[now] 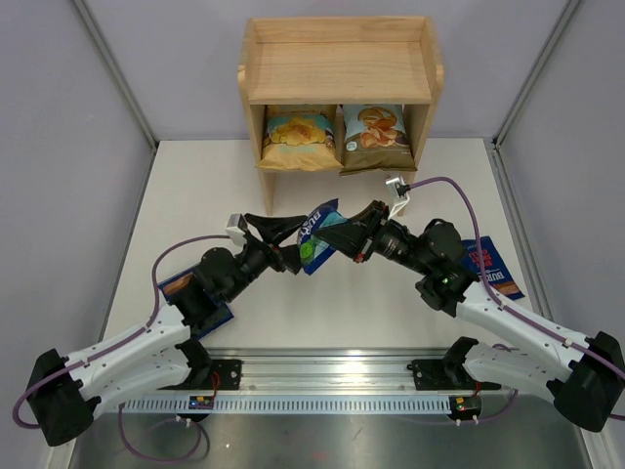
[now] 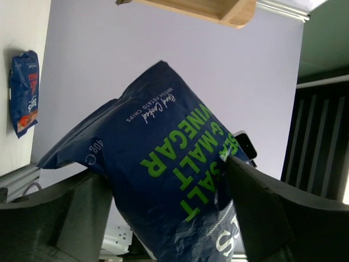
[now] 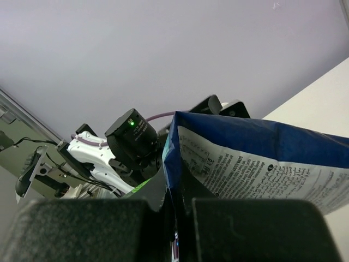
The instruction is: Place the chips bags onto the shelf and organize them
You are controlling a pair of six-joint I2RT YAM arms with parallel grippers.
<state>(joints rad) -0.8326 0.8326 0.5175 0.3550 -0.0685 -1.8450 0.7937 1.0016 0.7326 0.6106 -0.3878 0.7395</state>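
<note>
The green-lettered Burts bag (image 1: 320, 237) hangs in the air above mid-table between both grippers. My left gripper (image 1: 298, 244) has its jaws spread wide across the bag's width (image 2: 163, 164), and is closing on it. My right gripper (image 1: 344, 239) is shut on the bag's edge seam (image 3: 229, 158). The yellow Chips bag (image 1: 298, 137) and the Cassava Chips bag (image 1: 374, 127) stand side by side in the lower tier of the wooden shelf (image 1: 337, 68). One red-lettered Burts bag (image 1: 493, 266) lies on the right of the table. Another (image 1: 200, 293) lies partly under my left arm.
The shelf stands against the back wall, and its top tier holds nothing. A red-lettered bag (image 2: 23, 93) lies flat on the table in the left wrist view. Grey side walls enclose the white table (image 1: 195, 195).
</note>
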